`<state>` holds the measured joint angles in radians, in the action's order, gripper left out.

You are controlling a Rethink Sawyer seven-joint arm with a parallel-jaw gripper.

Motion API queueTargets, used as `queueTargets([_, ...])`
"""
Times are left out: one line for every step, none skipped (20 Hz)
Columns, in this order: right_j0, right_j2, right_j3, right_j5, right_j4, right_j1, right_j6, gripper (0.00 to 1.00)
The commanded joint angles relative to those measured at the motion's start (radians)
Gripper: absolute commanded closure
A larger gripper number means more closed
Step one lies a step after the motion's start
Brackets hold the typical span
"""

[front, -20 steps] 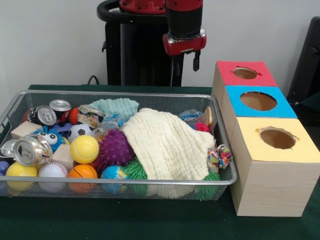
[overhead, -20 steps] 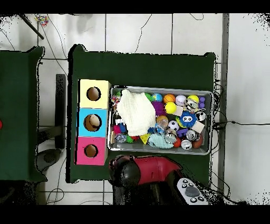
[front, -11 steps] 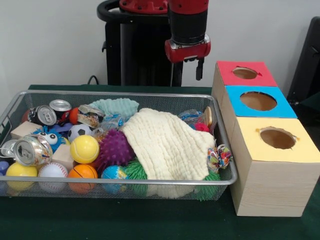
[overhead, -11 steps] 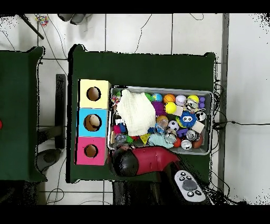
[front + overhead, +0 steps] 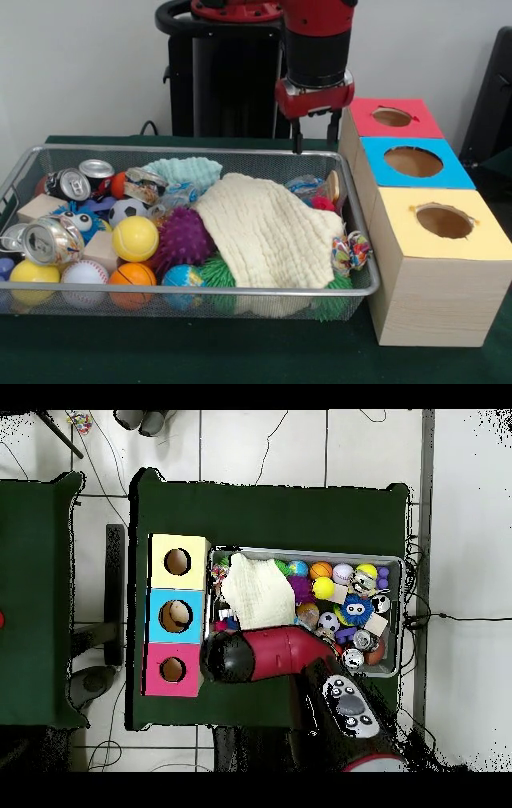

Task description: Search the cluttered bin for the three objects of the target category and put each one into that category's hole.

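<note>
Front view shows you the wire bin (image 5: 352, 290) nearest, packed with balls, cans and a cream cloth (image 5: 268, 232). To its right stand the yellow box (image 5: 436, 272), blue box (image 5: 412, 164) and red box (image 5: 392, 118). Farthest, your gripper (image 5: 308, 138) hangs over the bin's far right corner; it is open and empty.

I see a plain pale wall (image 5: 88, 64) behind, green-clothed worktop (image 5: 160, 352) below; overhead: white tiled floor (image 5: 300, 444) w/ cables.

Front camera faces the bin (image 5: 356, 282) low; overhead looks straight down on it.
</note>
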<state>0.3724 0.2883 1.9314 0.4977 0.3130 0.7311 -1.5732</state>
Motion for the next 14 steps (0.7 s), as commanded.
queueTargets([-0.041, 0.065, -0.305, 0.119, -0.036, -0.122, -0.028, 0.0])
queueTargets([-0.05, 0.059, -0.339, 0.132, -0.032, -0.134, -0.028, 0.0])
queueTargets([-0.055, 0.055, -0.368, 0.15, -0.029, -0.146, -0.022, 0.0])
queueTargets([-0.057, 0.053, -0.396, 0.166, -0.027, -0.156, -0.016, 0.0])
queueTargets([-0.057, 0.054, -0.421, 0.187, -0.027, -0.166, -0.005, 0.0])
queueTargets([-0.056, 0.054, -0.443, 0.206, -0.027, -0.173, 0.003, 0.0])
queueTargets([-0.052, 0.057, -0.462, 0.223, -0.03, -0.181, 0.012, 0.0])
queueTargets([-0.047, 0.061, -0.482, 0.243, -0.035, -0.191, 0.021, 0.0])
queueTargets([-0.039, 0.065, -0.496, 0.256, -0.039, -0.199, 0.028, 0.0])
queueTargets([-0.029, 0.071, -0.509, 0.267, -0.044, -0.209, 0.036, 0.0])
queueTargets([-0.019, 0.073, -0.519, 0.273, -0.047, -0.218, 0.04, 0.0])
queueTargets([-0.007, 0.076, -0.53, 0.277, -0.049, -0.228, 0.045, 0.0])
queueTargets([0.003, 0.075, -0.543, 0.28, -0.049, -0.24, 0.045, 0.0])
queueTargets([0.015, 0.073, -0.554, 0.275, -0.05, -0.253, 0.042, 0.0])
